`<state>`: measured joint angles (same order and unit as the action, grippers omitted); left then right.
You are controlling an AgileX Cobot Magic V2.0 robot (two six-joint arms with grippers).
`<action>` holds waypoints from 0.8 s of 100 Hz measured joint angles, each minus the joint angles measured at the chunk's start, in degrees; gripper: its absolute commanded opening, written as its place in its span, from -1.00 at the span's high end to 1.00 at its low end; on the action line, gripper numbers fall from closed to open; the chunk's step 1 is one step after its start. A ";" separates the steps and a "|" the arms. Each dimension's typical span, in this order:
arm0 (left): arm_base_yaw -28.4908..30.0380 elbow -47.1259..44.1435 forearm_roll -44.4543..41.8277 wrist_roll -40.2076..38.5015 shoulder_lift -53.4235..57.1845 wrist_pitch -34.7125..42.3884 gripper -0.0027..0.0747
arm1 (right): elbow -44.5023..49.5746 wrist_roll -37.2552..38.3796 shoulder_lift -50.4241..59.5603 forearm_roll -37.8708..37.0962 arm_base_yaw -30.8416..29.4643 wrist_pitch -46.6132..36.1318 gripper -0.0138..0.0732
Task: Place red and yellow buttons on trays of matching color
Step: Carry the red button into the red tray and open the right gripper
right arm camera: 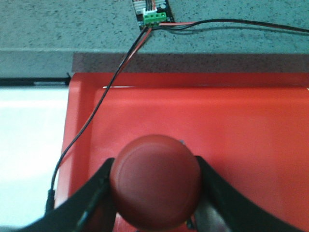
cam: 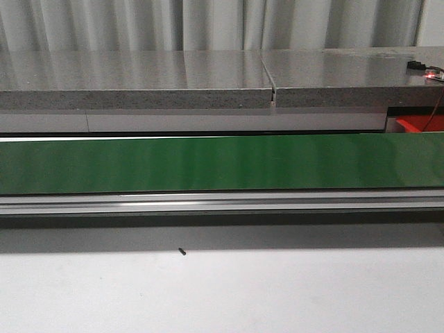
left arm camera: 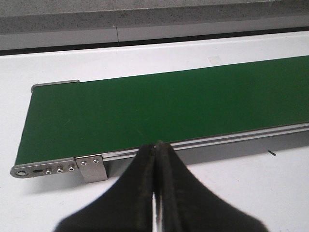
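Right wrist view: the right gripper [right arm camera: 155, 193] clasps the red button [right arm camera: 155, 181] directly over the red tray [right arm camera: 241, 125] (delivery step), so the next move is probably to lower and let go. The left gripper [left arm camera: 155, 159] hangs clenched and empty beside the green conveyor belt [left arm camera: 159, 108]

A lab or automation test bench: a green conveyor belt [cam: 222, 164] on an aluminium rail [cam: 222, 203] crosses a plain white table [cam: 222, 291]. At 12 o'clock a speckled grey stone counter [cam: 139, 80] carries a bare circuit board [right arm camera: 152, 10] with red-and-black wires [right arm camera: 120, 72] before pale curtains [cam: 208, 24].
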<state>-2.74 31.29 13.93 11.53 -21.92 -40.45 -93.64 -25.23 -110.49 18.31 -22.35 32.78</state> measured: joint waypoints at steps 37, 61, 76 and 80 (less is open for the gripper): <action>0.00 -0.15 0.00 0.00 0.00 0.00 0.98 | -9.01 1.26 -11.10 0.03 -0.09 0.50 0.36; 0.00 -0.24 0.00 0.00 0.00 0.00 0.98 | -9.73 2.20 -14.39 0.25 -0.89 0.23 0.36; 0.00 -0.24 0.00 0.00 0.00 0.00 0.98 | -10.09 2.24 -15.12 0.35 -1.03 -0.82 0.36; 0.00 -0.24 0.00 0.00 0.00 0.00 0.98 | -10.09 2.24 -15.38 0.56 -1.03 -0.93 0.36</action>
<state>-2.74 31.04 13.93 11.53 -21.92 -40.45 -103.73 -23.00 -125.87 18.87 -23.38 31.85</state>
